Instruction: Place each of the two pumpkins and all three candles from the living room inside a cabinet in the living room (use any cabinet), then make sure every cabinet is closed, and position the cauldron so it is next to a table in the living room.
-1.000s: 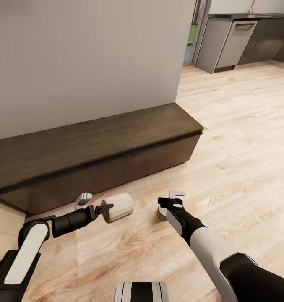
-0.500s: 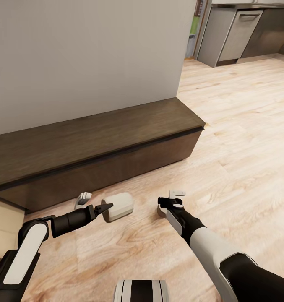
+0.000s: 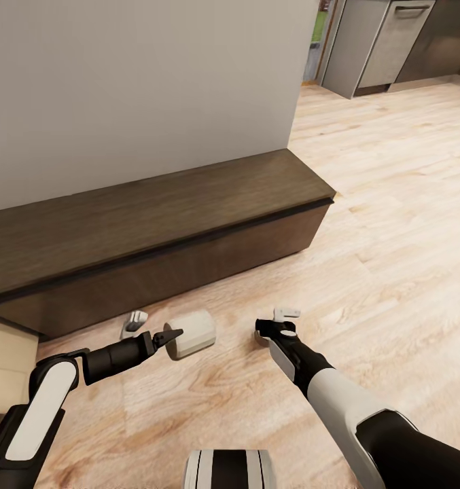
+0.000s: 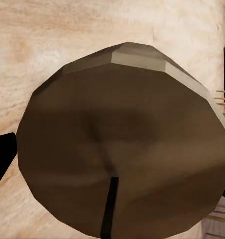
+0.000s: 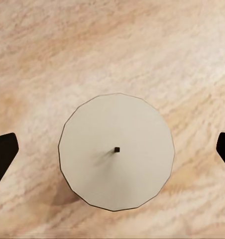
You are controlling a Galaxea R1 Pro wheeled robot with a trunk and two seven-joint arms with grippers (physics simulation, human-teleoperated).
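A cream candle (image 3: 191, 334) lies sideways just above the plank floor, with my left gripper (image 3: 153, 327) shut on it. In the left wrist view its shaded wick end (image 4: 122, 124) spans the whole gap between the fingers (image 4: 3, 159). My right gripper (image 3: 276, 320) hangs open over a second candle (image 3: 259, 339) that stands upright on the floor. From the right wrist view that candle (image 5: 117, 154) is centred, with floor showing between it and each black fingertip (image 5: 4, 154). The long dark cabinet (image 3: 155, 224) runs along the wall just beyond both grippers.
A pale wood drawer (image 3: 5, 360) of the cabinet stands pulled out at the far left. A grey wall (image 3: 134, 88) rises behind the cabinet. Kitchen units (image 3: 393, 41) sit far back right across open plank floor (image 3: 399, 204). My base (image 3: 230, 472) shows at the bottom.
The whole view has shifted: the cabinet's right end and the kitchen units slid up and right. Both arms keep their pose, the left still holding its candle.
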